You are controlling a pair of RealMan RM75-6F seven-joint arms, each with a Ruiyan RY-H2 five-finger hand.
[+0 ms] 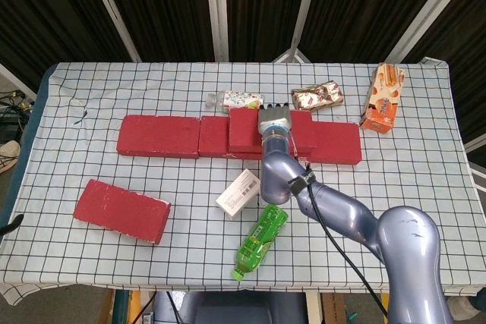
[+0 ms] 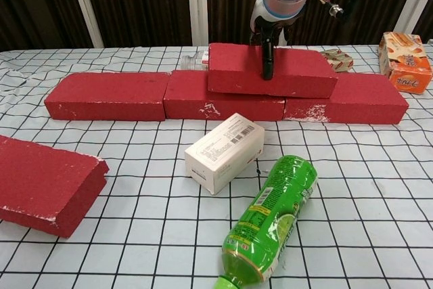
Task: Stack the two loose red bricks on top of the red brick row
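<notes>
On table: 3-brick row [image 2: 108,95], 1 stacked brick [image 2: 298,72] gripped by right hand [image 2: 265,32], 1 loose brick [image 2: 40,181].

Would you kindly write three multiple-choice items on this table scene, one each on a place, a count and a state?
1. Where does the green bottle lie?
A. behind the brick row
B. near the front edge, beside the white box
C. on the loose brick

2. How many red bricks show in all?
A. three
B. four
C. five

3. What is the right robot hand doing?
A. gripping the stacked brick
B. hanging free, open
C. holding the orange carton

Answers: 1 B, it lies just in front of the box; 2 C, three in the row, one stacked, one loose; 3 A, a finger reaches to the brick's front edge.
</notes>
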